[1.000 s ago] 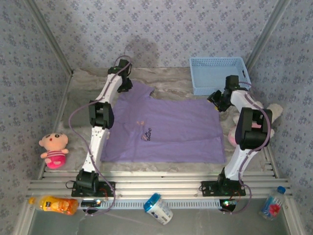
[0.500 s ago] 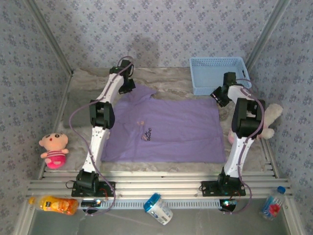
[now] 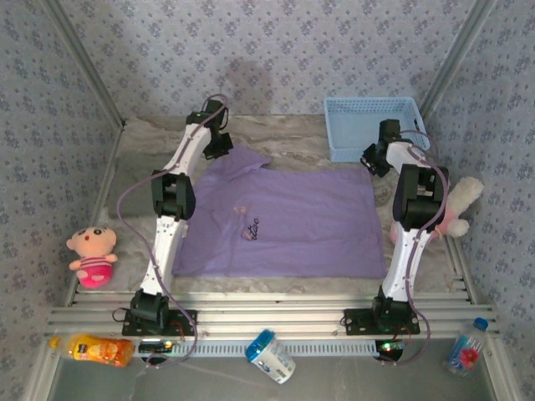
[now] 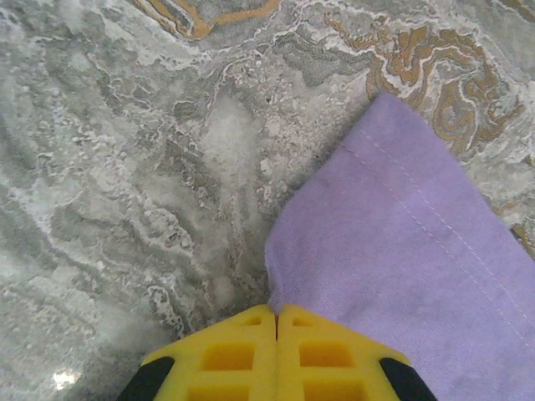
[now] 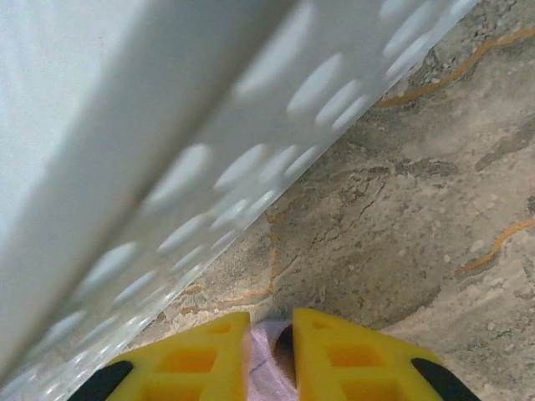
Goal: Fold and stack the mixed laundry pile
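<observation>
The lavender T-shirt (image 3: 284,221) lies spread flat on the marble table (image 3: 292,138), its small chest lettering (image 3: 250,228) facing up. At the shirt's far left sleeve (image 4: 401,242), my left gripper (image 3: 220,147) (image 4: 277,311) has its yellow fingers pressed together on the cloth edge. My right gripper (image 3: 373,159) (image 5: 272,322) is at the far right corner, beside the basket, with a strip of lavender cloth (image 5: 269,368) pinched between its fingers.
The light blue lattice basket (image 3: 372,107) stands at the far right, its wall (image 5: 209,167) close above my right fingers. A plush doll (image 3: 92,255) lies left, another plush (image 3: 460,200) right. An orange bottle (image 3: 100,349), a can (image 3: 272,355) and a water bottle (image 3: 464,347) lie along the near rail.
My right gripper has moved toward the far side next to the basket, closing on the shirt's far right corner. My left gripper has shifted slightly to the right with the sleeve.
</observation>
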Controlling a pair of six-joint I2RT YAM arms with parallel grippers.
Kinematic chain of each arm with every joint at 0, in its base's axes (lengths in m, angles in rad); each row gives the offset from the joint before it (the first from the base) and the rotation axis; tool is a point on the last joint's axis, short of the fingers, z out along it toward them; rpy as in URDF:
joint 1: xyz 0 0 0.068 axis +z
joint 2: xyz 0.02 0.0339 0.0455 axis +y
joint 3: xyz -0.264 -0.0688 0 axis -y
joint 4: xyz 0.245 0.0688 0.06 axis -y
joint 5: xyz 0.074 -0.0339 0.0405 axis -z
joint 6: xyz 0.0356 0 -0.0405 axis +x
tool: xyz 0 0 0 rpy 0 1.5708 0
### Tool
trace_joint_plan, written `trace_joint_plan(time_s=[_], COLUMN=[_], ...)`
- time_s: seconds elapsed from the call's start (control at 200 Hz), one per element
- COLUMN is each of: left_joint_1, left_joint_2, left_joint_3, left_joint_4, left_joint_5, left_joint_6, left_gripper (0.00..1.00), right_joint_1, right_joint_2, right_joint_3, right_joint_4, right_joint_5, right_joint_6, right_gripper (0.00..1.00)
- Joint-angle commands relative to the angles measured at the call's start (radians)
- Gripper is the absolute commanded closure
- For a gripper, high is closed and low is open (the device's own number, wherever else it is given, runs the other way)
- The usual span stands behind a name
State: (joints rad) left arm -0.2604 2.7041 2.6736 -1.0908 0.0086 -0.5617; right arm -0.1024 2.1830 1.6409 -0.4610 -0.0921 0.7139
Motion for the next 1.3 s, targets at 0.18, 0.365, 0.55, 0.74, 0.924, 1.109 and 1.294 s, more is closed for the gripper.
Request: trace_joint_plan(time_s=[0.18, 0.365, 0.55, 0.74, 0.924, 1.109, 1.294], left_joint_1=[-0.003, -0.003, -0.002, -0.008, -0.011, -0.014, -0.016], left_joint_2=[-0.113, -0.143, -0.163, -0.227, -0.317, -0.506, -0.674], left_joint_3=[-0.002, -0.002, -0.007, -0.097, -0.232, -0.527, -0.810], left_joint_4=[-0.020, -0.011, -0.018, 0.021, 0.060, 0.207, 0.323], left_joint_5=[0.037, 0.027, 0.019, 0.018, 0.009, 0.002, 0.022], left_joint_6=[-0.018, -0.016, -0.015, -0.010, -0.010, -0.009, -0.012], left_gripper=[1.00, 1.00, 1.00, 1.00, 1.00, 1.00, 1.00], right_joint_1=[0.004, -0.010, -0.020, -0.050, -0.094, -0.120, -0.123], right_joint_2=[-0.029, -0.099, -0.167, -0.237, -0.333, -0.416, -0.469], right_joint_3=[-0.048, -0.072, -0.131, -0.221, -0.334, -0.417, -0.476], right_joint_4=[0.001, 0.028, 0.065, 0.096, 0.130, 0.151, 0.146], right_joint_5=[-0.036, -0.074, -0.149, -0.195, -0.231, -0.265, -0.295], right_joint_6=[-0.063, -0.076, -0.119, -0.116, -0.106, -0.106, -0.117], right_gripper=[1.00, 1.00, 1.00, 1.00, 1.00, 1.00, 1.00])
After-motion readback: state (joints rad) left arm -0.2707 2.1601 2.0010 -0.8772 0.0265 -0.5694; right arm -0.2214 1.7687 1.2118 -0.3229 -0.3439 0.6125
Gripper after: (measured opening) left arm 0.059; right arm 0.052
